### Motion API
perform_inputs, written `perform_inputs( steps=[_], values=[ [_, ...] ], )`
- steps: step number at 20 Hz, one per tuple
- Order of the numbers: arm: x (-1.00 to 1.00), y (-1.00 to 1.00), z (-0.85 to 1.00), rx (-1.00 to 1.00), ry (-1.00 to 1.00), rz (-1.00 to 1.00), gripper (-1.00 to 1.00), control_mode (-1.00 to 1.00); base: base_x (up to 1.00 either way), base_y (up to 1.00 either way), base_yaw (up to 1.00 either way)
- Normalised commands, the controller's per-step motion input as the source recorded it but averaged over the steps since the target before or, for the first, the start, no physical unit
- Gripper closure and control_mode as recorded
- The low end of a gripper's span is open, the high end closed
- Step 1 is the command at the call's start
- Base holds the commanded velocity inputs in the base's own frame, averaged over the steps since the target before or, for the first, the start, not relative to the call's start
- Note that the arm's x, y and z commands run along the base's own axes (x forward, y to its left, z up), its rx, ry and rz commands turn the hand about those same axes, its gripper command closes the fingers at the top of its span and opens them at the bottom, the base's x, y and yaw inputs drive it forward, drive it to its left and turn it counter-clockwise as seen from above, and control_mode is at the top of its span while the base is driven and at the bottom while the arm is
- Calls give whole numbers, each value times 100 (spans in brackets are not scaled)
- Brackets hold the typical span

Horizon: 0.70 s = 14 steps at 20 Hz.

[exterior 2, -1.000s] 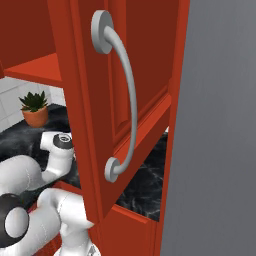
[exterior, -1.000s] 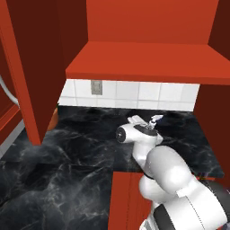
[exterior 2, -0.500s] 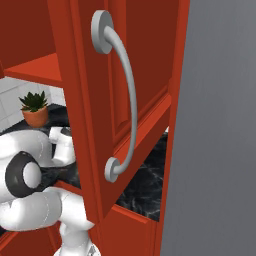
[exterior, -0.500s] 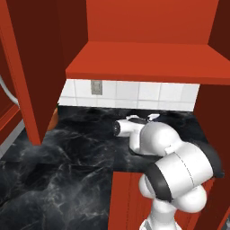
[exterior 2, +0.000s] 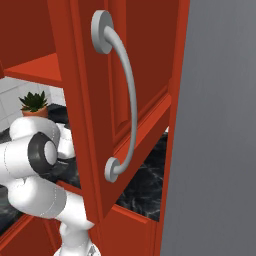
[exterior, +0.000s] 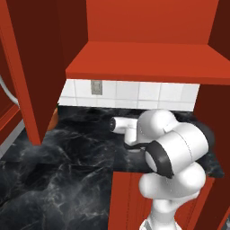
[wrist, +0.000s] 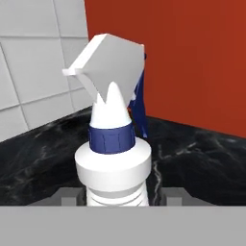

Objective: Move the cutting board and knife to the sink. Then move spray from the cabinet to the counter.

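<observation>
Landmark: I place everything against the spray, the white bottle with the dark blue collar.
Spray: I see it upright in the hand view, close in front of the camera, its base hidden at the bottom edge; its nozzle points right in that view.
Counter: the black marble counter runs behind and to both sides of the spray.
Behind the spray: white wall tiles to one side, a red cabinet wall to the other, meeting in a corner just behind the bottle.
Above: in the left base view I see the red cabinet shelf hanging over the counter stretch where the arm reaches.
In the way: the arm's own white elbow covers the hand in the left base view; in the right base view the open red door with its grey handle blocks most of the scene.
Other things: a small potted plant stands on the counter by the tiles.
Change: since half a second ago the arm's elbow has risen in the base views; the door, shelf and counter have not shifted.
Jaws: the gripper has its two tips standing on either side of the bottle's lower body, set apart about the bottle's width; I cannot tell whether they press on it.
</observation>
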Motion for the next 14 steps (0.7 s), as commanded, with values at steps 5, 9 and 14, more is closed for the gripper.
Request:
perform_inputs(
  steps=[5,9,14],
  values=[
    [2,-2,-37,1,0,-2,100,-100,0,0,0],
    [0,0,-43,1,-4,-1,100,-100,0,0,0],
    [-6,-2,-48,1,-14,-4,100,-100,0,0,0]
  ],
)
